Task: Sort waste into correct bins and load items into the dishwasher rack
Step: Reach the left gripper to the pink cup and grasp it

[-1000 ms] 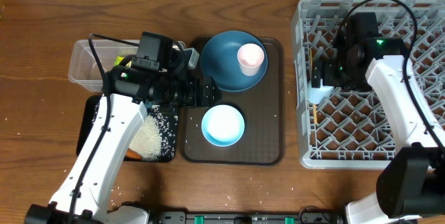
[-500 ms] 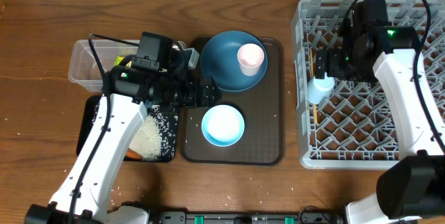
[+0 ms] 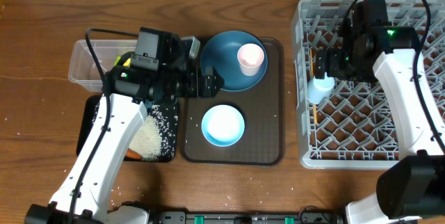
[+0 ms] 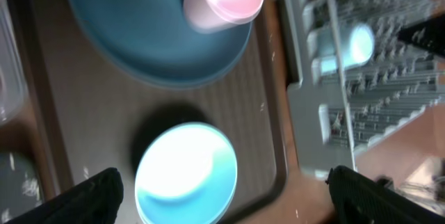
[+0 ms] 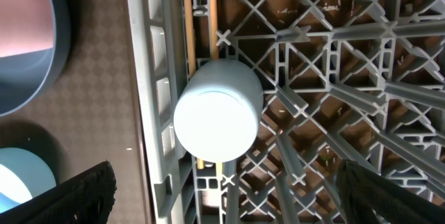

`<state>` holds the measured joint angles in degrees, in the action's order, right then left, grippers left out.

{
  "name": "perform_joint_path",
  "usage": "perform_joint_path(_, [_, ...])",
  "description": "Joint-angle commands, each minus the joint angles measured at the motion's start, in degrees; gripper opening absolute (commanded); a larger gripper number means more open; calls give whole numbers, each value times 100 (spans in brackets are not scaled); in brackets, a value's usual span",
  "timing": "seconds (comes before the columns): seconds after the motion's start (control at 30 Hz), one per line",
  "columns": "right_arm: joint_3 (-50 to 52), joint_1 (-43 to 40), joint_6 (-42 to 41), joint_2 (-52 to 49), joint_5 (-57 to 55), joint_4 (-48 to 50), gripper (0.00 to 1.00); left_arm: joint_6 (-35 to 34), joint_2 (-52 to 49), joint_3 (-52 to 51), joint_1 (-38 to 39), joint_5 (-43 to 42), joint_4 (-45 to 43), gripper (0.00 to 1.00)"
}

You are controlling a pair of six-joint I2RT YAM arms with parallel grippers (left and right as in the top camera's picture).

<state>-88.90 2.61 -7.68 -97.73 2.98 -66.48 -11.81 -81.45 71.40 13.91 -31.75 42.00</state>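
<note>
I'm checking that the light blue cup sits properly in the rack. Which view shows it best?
Right wrist: the cup sits centred and sharp, upside down among the rack pegs. Overhead shows it small at the rack's left edge; left wrist shows only a blur.

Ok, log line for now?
left pincer open near plate | right pincer open above blue cup in rack | pink cup on plate | bowl on tray

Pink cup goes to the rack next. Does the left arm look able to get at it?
Probably yes: the left gripper hovers open by the blue plate, and nothing covers the pink cup on it.
</note>
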Motion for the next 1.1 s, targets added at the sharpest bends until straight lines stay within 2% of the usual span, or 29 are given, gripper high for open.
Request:
perform_joint_path(0.0, [-87, 42, -39, 98, -17, -13, 99, 52, 22, 68, -13, 33, -328, 96])
perform_joint_path(0.1, [-87, 42, -39, 98, -17, -13, 99, -101, -22, 68, 63, 33, -905, 96])
perform_joint_path(0.2, [-87, 42, -42, 98, -17, -13, 99, -605, -179, 68, 234, 153, -1497, 95])
perform_joint_path(0.4, [-87, 42, -42, 98, -17, -13, 99, -1499, -837, 68, 669, 1331, -2258, 87])
perform_joint_path(0.5, [-87, 42, -42, 98, -17, -13, 99, -1598, -1248, 68, 813, 1366, -2614, 82])
perform_joint_path(0.77, [-87, 42, -42, 98, -17, -13, 99, -1963, -2382, 68, 927, 1364, -3595, 78])
perform_joint_path(1.07, [-87, 42, -42, 98, -17, -13, 99, -1958, -2837, 68, 931, 1366, -3716, 74])
